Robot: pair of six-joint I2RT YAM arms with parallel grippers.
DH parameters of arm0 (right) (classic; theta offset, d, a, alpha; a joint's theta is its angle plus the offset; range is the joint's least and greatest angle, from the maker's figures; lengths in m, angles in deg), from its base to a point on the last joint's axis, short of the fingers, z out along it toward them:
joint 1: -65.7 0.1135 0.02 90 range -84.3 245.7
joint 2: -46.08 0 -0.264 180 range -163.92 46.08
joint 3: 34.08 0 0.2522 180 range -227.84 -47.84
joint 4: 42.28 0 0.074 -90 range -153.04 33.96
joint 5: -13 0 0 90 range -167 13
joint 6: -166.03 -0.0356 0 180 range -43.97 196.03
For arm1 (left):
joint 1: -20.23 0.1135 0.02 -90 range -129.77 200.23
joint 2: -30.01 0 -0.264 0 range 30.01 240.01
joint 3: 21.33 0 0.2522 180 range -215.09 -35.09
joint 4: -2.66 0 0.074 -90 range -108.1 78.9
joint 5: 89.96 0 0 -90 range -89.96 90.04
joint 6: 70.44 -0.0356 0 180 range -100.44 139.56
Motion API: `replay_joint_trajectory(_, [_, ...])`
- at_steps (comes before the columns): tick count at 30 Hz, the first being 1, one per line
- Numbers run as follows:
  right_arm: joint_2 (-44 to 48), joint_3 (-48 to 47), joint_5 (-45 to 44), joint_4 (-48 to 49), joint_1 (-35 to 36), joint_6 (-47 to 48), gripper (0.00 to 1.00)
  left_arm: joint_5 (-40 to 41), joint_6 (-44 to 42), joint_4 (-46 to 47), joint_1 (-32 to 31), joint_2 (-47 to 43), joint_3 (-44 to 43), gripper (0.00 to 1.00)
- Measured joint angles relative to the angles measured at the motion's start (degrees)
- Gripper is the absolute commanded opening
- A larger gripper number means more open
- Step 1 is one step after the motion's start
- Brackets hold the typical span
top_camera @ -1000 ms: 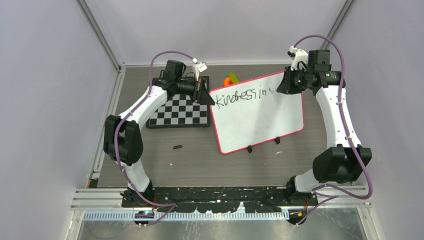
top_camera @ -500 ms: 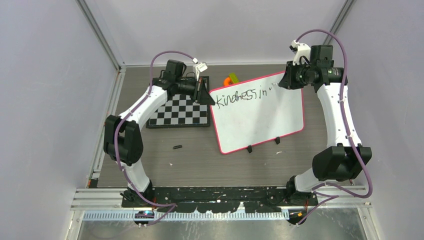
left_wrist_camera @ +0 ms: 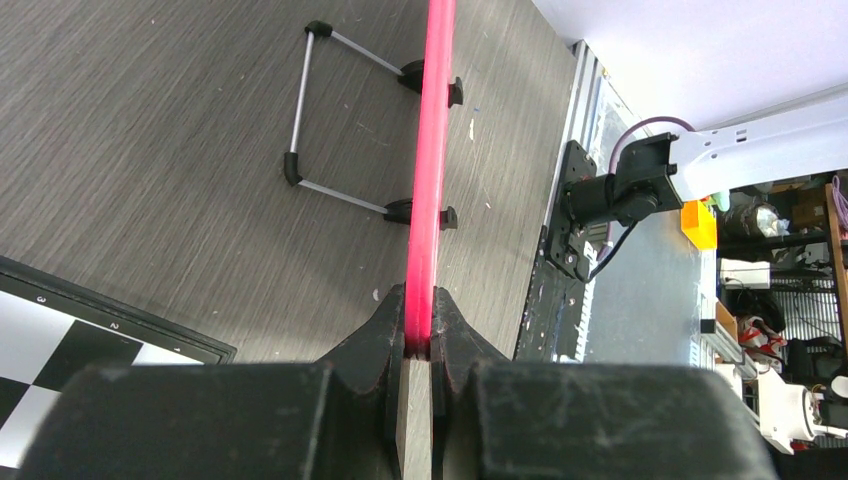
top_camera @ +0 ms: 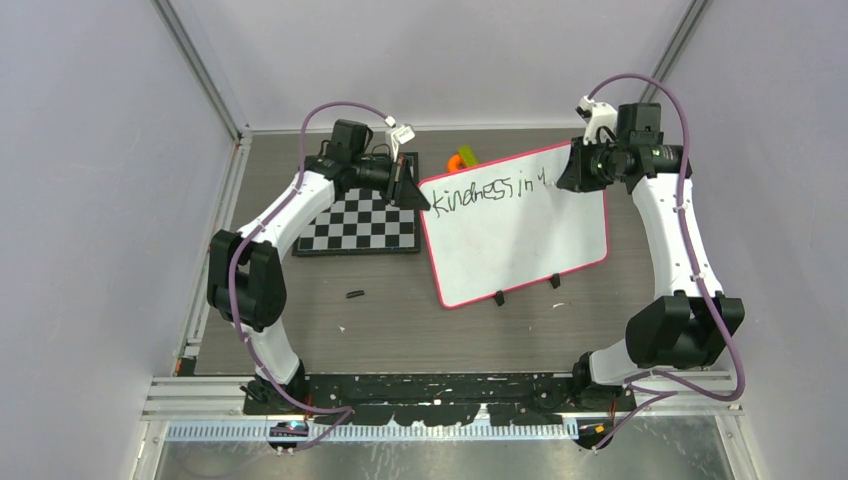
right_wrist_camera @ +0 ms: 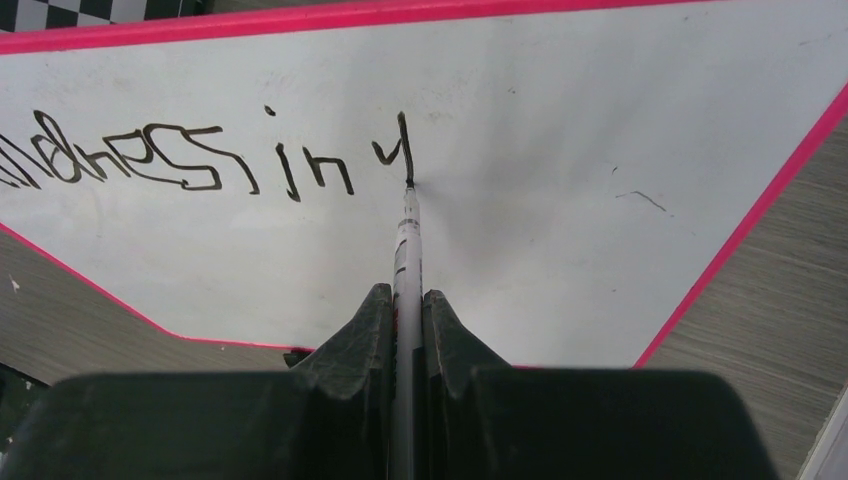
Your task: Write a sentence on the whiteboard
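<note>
The whiteboard (top_camera: pixel 520 245), white with a pink-red frame, stands propped at a tilt in the middle of the table. Its left corner frame (left_wrist_camera: pixel 432 150) is pinched in my left gripper (left_wrist_camera: pixel 420 312), which is shut on it. The sentence (top_camera: pixel 490 192) reads "kindness in y" in black marker along the board's top. My right gripper (right_wrist_camera: pixel 405 300) is shut on a thin white marker (right_wrist_camera: pixel 408 240). The marker's tip touches the board (right_wrist_camera: pixel 560 210) at the foot of the "y" (right_wrist_camera: pixel 395 150). From above, my right gripper (top_camera: pixel 568 170) sits at the board's upper right corner.
A black-and-white checkerboard (top_camera: pixel 362 222) lies left of the whiteboard, under my left arm. An orange and green object (top_camera: pixel 462 159) sits behind the board. A small black piece (top_camera: pixel 354 294) lies on the table in front. Two black clips (top_camera: pixel 499 297) grip the board's lower edge, and a wire stand (left_wrist_camera: pixel 300 130) props it.
My right gripper rose a little from the board and came back down with the marker. A "y" now stands after "in". The left arm and the board have not moved.
</note>
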Motion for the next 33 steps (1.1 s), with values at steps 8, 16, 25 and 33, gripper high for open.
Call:
replay_joint_trajectory(8, [1.84, 3.48, 0.79, -0.55, 0.11, 0.15, 0.0, -0.02, -0.15, 0.0, 0.0, 0.0, 0.0, 0.0])
replay_joint_trajectory(16, [1.84, 1.22, 4.46, -2.14, -0.04, -0.22, 0.0, 0.0, -0.15, 0.0, 0.0, 0.0, 0.0, 0.0])
replay_joint_trajectory(25, [1.79, -1.11, 4.96, -1.77, -4.96, -0.63, 0.0, 0.0, -0.17, 0.0, 0.0, 0.0, 0.0, 0.0])
replay_joint_trajectory(33, [0.2, -2.21, 4.98, -1.01, -4.81, -0.9, 0.0, 0.0, -0.17, -0.02, -0.07, 0.0, -0.09, 0.0])
